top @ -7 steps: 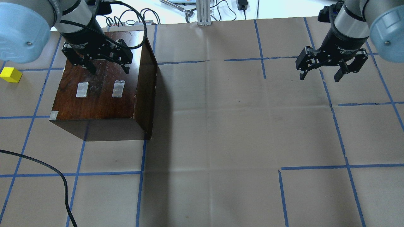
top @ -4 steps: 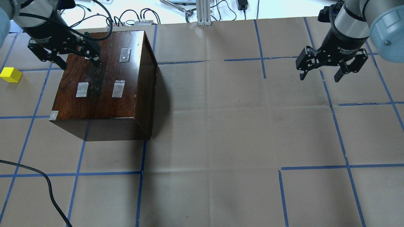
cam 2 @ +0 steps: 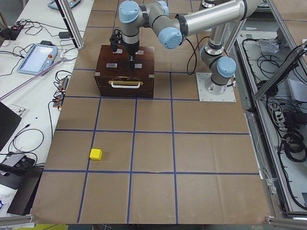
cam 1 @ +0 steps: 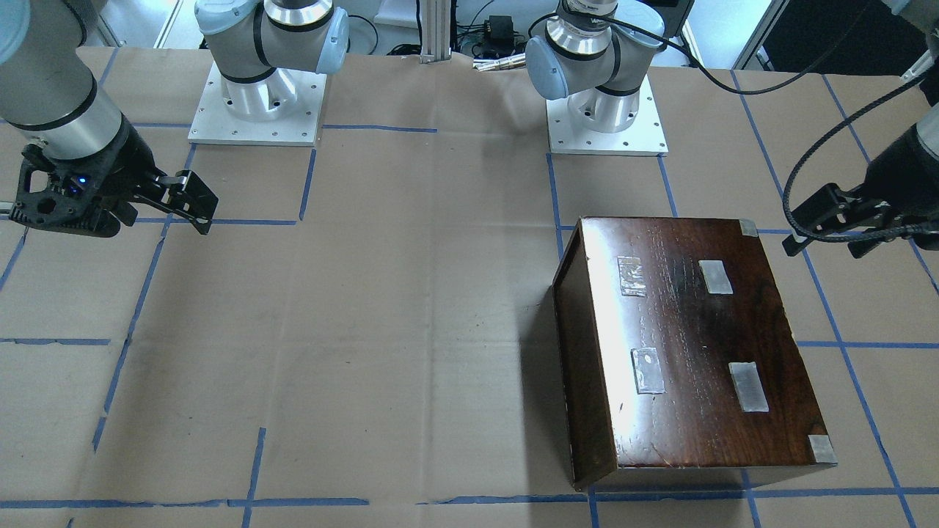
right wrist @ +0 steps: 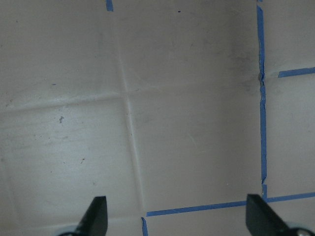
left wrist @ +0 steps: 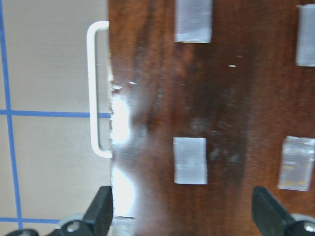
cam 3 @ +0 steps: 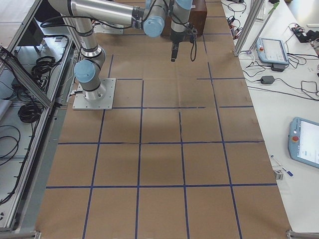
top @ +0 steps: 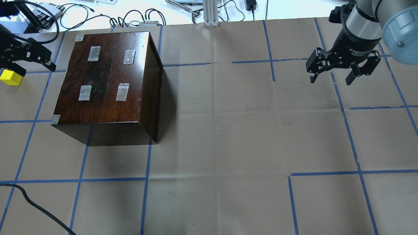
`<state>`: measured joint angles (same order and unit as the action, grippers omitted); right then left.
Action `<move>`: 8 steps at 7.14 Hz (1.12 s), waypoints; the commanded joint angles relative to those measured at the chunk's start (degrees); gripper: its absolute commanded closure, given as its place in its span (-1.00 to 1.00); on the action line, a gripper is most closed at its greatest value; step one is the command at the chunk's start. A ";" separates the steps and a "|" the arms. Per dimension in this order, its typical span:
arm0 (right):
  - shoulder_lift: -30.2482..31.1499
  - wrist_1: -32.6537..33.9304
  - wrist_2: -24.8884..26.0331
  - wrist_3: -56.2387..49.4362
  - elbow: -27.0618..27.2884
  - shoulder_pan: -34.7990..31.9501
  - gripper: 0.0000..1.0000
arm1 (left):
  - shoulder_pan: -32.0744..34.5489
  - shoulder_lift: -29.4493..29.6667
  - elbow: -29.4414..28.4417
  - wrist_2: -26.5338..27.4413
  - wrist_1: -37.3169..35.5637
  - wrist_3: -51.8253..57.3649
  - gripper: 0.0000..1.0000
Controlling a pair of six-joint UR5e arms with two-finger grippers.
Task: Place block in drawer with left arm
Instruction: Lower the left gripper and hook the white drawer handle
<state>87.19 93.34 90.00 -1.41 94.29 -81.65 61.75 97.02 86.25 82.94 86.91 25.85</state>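
The yellow block (top: 11,77) lies on the paper at the table's far left and shows in the exterior left view (cam 2: 95,154). My left gripper (top: 32,69) is open and empty, high above the dark brown box (top: 104,81), near its left edge. It also shows in the front view (cam 1: 823,251). The drawer is shut; its dark front with a pale handle (cam 2: 125,85) faces left. The left wrist view shows the box top and the handle (left wrist: 98,88) between open fingers. My right gripper (top: 330,81) is open and empty at the far right.
A black cable (top: 32,202) trails over the table's near left corner. Blue tape lines grid the brown paper (top: 228,130). Cables and power strips (top: 143,23) lie beyond the far edge. Both arm bases (cam 1: 257,103) stand at the robot's side.
My left gripper has moved left, high above the box, toward its left edge. It stays open. The right arm has not moved.
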 commanded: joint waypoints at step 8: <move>0.00 0.00 0.00 0.00 -0.07 0.00 -1.00 | -9.46 6.77 0.14 -12.18 -2.53 8.87 -0.98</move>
<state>87.19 93.34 90.00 -1.41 94.25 -81.65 52.42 103.00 86.30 71.21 84.44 34.73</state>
